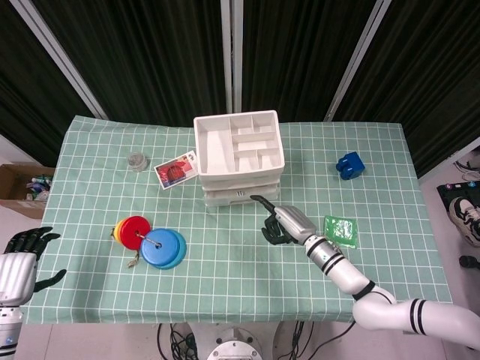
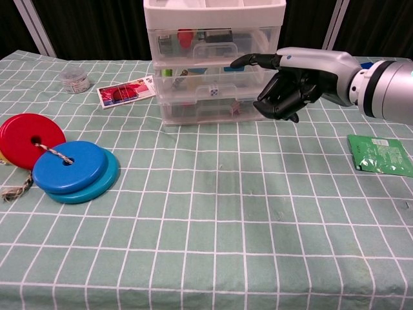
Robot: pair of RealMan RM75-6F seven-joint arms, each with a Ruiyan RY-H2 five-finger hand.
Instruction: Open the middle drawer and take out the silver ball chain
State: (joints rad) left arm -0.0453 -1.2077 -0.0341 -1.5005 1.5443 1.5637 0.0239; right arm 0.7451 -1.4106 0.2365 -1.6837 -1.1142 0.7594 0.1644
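The white drawer unit (image 1: 238, 154) stands at the table's back middle, all three clear-fronted drawers closed. Its middle drawer (image 2: 193, 81) shows a die and small items through the front; I cannot make out the silver ball chain. My right hand (image 2: 293, 81) hovers in front of the unit's right end at middle-drawer height, holding nothing. One finger (image 2: 248, 61) points out to the left along the drawer fronts while the rest are curled in. In the head view the right hand (image 1: 283, 224) is just in front of the unit. My left hand (image 1: 21, 255) hangs beyond the table's left edge, fingers apart, empty.
Red disc (image 2: 26, 139) and blue discs (image 2: 70, 166) threaded on a rope lie front left. A small jar (image 2: 75, 80) and a picture card (image 2: 126, 91) sit left of the drawers. A blue block (image 2: 366, 81) and a green packet (image 2: 381, 155) lie to the right.
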